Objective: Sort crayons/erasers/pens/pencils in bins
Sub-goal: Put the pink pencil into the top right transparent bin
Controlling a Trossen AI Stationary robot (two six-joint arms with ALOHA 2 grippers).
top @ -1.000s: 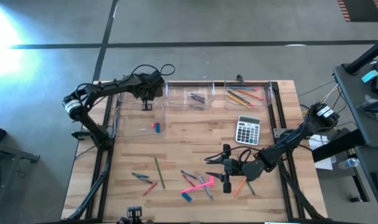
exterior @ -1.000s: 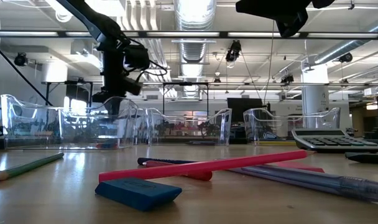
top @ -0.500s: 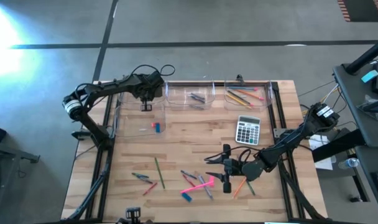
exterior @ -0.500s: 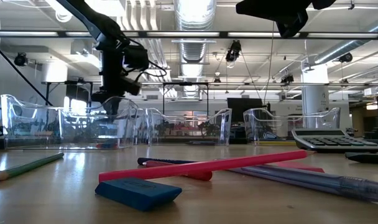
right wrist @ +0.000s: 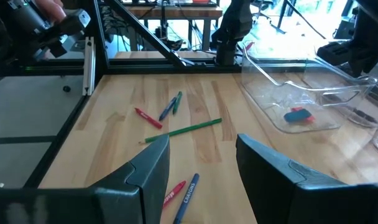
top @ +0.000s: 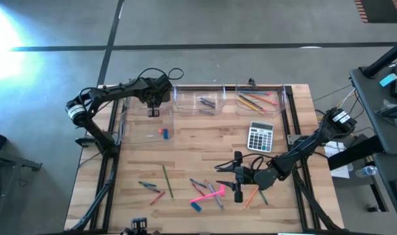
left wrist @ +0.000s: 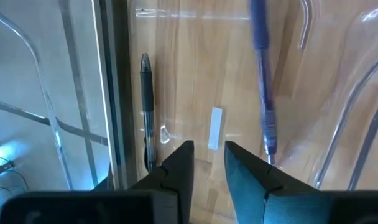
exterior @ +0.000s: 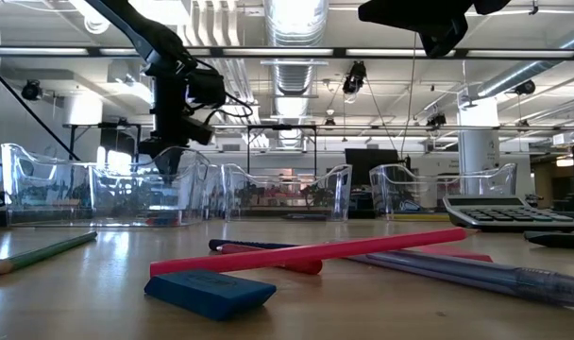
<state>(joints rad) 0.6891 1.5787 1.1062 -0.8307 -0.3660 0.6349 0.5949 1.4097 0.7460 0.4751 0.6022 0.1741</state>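
My left gripper point(top: 153, 109) hangs, pointing steeply down, over the far-left clear bin point(top: 141, 103). Its fingers point(left wrist: 209, 152) are a little apart with nothing between them. Below them a black pen point(left wrist: 147, 106) and a blue pen point(left wrist: 263, 93) lie on the bin's floor. My right gripper point(top: 233, 176) hovers open above the loose sticks near the front. Its fingers point(right wrist: 201, 155) are wide apart and empty. A green pencil point(top: 167, 181), pink sticks point(top: 205, 192), a blue eraser point(exterior: 210, 291) and crayons point(top: 149, 187) lie flat on the wood.
Two more bins point(top: 200, 101) point(top: 257, 101) stand along the far edge, the right one holding pencils. A fourth bin point(top: 149, 132) nearer the left holds a red and a blue eraser. A grey calculator point(top: 260, 136) lies at the right. Black frame rails run along both table sides.
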